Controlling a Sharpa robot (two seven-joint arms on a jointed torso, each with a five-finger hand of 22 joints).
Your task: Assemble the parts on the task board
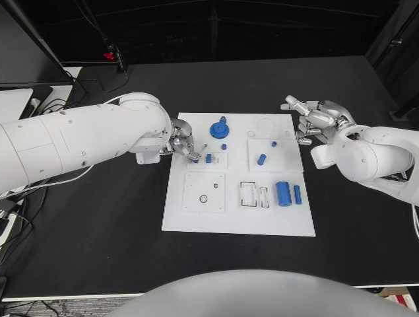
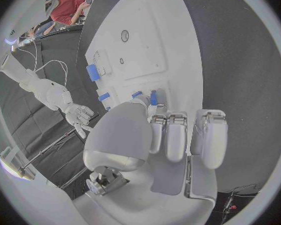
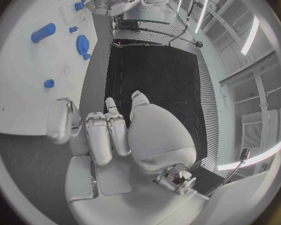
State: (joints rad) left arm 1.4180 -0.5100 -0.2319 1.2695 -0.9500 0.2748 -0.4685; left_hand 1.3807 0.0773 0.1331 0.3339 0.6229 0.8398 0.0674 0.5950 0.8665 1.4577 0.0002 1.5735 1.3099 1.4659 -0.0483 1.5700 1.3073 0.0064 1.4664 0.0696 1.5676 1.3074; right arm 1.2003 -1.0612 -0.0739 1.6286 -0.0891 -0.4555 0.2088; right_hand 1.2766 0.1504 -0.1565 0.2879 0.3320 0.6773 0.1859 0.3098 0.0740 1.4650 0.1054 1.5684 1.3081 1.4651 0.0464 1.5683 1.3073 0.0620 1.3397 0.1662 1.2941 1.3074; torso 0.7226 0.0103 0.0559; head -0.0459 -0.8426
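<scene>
The white task board [image 1: 195, 218] lies mid-table. My left hand [image 1: 183, 146] reaches over its upper left part, fingers curled, and its thumb and a finger seem to pinch a small upright blue peg [image 1: 208, 158] at a square recess; the peg [image 2: 153, 97] stands just past the fingertips [image 2: 158, 119]. A blue gear [image 1: 220, 127] sits near the board's far edge, with small blue pieces [image 1: 262, 158] mid-board. A large blue cylinder [image 1: 284, 193] and a slim blue piece [image 1: 297, 194] lie at the right. My right hand [image 1: 312, 119] hovers off the board's right far corner, fingers apart, holding nothing.
Black tabletop [image 1: 95, 238] surrounds the board on all sides. Cables [image 1: 86, 86] and a white object [image 1: 0, 105] lie at the table's far left. Rectangular recesses [image 1: 255, 193] and a round hole [image 1: 204, 198] mark the board's near half.
</scene>
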